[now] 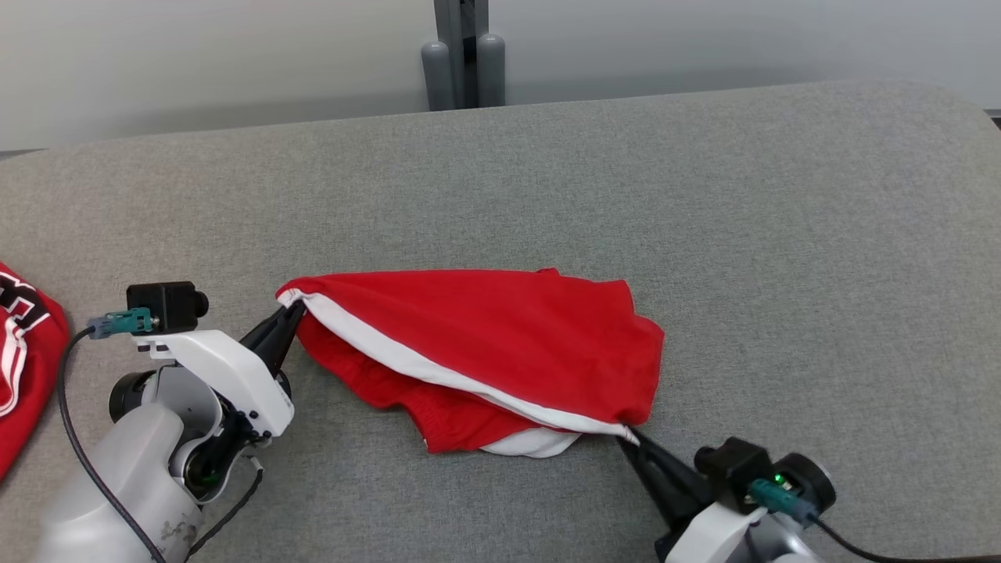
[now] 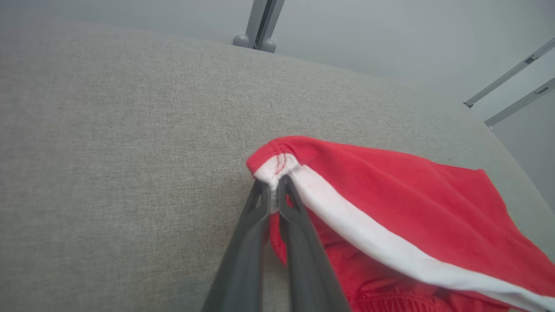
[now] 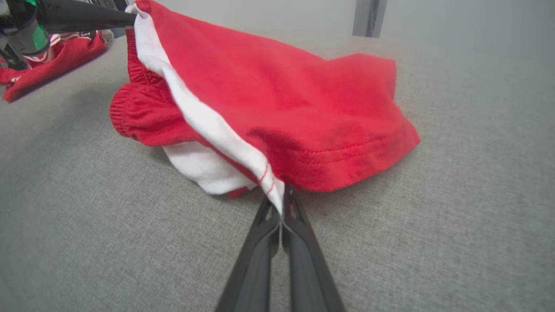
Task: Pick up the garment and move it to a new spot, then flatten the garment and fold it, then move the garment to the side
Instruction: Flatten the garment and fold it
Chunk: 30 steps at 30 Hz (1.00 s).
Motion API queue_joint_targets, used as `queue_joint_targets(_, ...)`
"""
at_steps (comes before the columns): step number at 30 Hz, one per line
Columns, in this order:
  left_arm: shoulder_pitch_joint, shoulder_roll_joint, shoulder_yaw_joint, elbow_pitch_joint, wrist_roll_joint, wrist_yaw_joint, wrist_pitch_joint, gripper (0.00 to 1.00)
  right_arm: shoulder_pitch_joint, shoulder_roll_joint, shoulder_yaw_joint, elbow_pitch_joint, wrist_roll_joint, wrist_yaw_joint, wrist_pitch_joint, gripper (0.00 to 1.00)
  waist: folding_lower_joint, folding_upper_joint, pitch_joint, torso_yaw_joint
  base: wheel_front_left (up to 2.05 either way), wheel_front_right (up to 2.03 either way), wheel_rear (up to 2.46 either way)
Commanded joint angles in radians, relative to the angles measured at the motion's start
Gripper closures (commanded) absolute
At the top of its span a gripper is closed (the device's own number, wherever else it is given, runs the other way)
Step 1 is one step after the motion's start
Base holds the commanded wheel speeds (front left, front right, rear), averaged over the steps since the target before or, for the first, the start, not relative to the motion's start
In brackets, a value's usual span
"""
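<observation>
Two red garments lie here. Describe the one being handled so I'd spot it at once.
On the grey fabric-covered surface, look near the middle: a crumpled plain red cloth garment edged with a white stripe. The left gripper and right gripper have jaws shut on that stripe's two ends; the red printed garment at the far left lies untouched.

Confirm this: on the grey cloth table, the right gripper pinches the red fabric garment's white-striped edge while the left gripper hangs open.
Wrong: the left gripper is also shut on the red fabric garment, per the left wrist view. The right gripper does pinch it.
</observation>
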Motion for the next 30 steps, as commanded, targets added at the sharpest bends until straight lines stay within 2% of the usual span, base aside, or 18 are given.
queue_joint_targets(1,0.006,0.011,0.006,-0.013,-0.005,-0.001,-0.012,1.0,-0.013,-0.011,-0.023,-0.02,0.003,0.0,-0.019,1.0,0.0,0.0,-0.002,0.0,0.0,0.0,0.0)
queue_joint_targets(6,0.002,0.05,0.025,-0.093,-0.003,0.0,-0.053,1.0,-0.02,-0.029,-0.17,-0.154,0.006,0.0,-0.07,1.0,0.0,0.0,-0.018,0.002,0.0,0.0,0.0)
queue_joint_targets(10,0.001,0.086,0.037,-0.192,0.016,0.023,-0.072,1.0,-0.031,-0.033,-0.279,-0.264,-0.017,0.0,-0.077,1.0,0.0,0.0,-0.038,0.005,0.0,0.0,0.0)
queue_joint_targets(17,0.025,0.157,0.061,-0.458,0.047,0.09,-0.082,1.0,-0.076,-0.025,-0.393,-0.437,-0.047,0.0,-0.076,1.0,0.0,0.0,-0.07,0.01,0.0,0.0,0.0)
queue_joint_targets(22,0.063,0.223,0.073,-0.702,0.07,0.157,-0.053,1.0,-0.111,-0.021,-0.461,-0.556,-0.063,0.0,-0.055,1.0,0.0,0.0,-0.088,0.012,0.0,0.0,0.0)
queue_joint_targets(23,0.063,0.223,0.073,-0.702,0.07,0.157,-0.053,1.0,-0.111,-0.021,-0.461,-0.556,-0.063,0.0,-0.055,1.0,0.0,0.0,-0.088,0.012,0.0,0.0,0.0)
queue_joint_targets(30,0.121,0.288,0.108,-0.964,0.058,0.241,-0.021,1.0,-0.115,-0.019,-0.507,-0.656,-0.067,0.0,-0.01,1.0,0.0,0.0,-0.097,0.022,0.0,0.0,0.0)
